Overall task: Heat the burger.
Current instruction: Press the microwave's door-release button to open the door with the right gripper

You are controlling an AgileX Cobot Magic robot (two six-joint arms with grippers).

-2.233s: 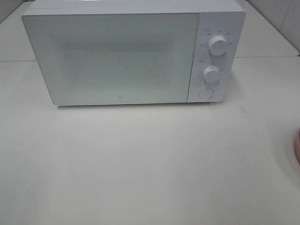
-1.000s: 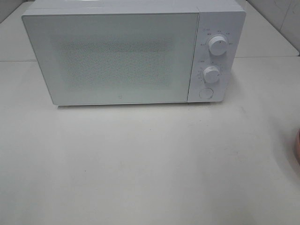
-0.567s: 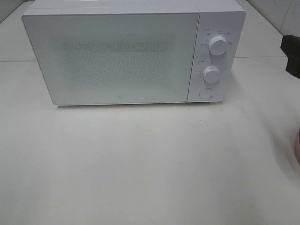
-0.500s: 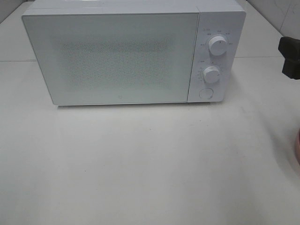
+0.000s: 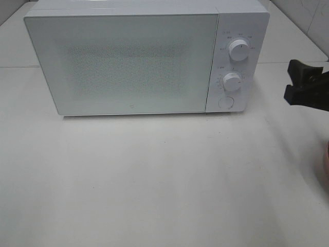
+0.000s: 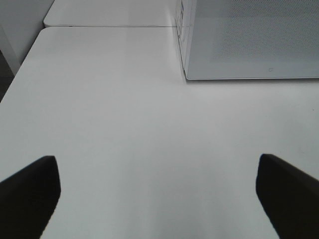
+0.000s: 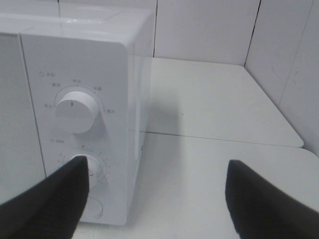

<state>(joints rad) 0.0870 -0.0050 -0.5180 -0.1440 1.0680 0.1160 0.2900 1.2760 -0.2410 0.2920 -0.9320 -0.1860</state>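
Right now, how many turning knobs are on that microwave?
2, both on its right-hand panel: the upper knob, and the lower knob just beneath it. None seem hidden.

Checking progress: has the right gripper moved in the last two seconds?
Yes. The right gripper entered from the right edge, moving left toward the microwave.

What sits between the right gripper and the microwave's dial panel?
Nothing. Only bare white table separates the right gripper from the microwave's dial panel, as the exterior high view shows.
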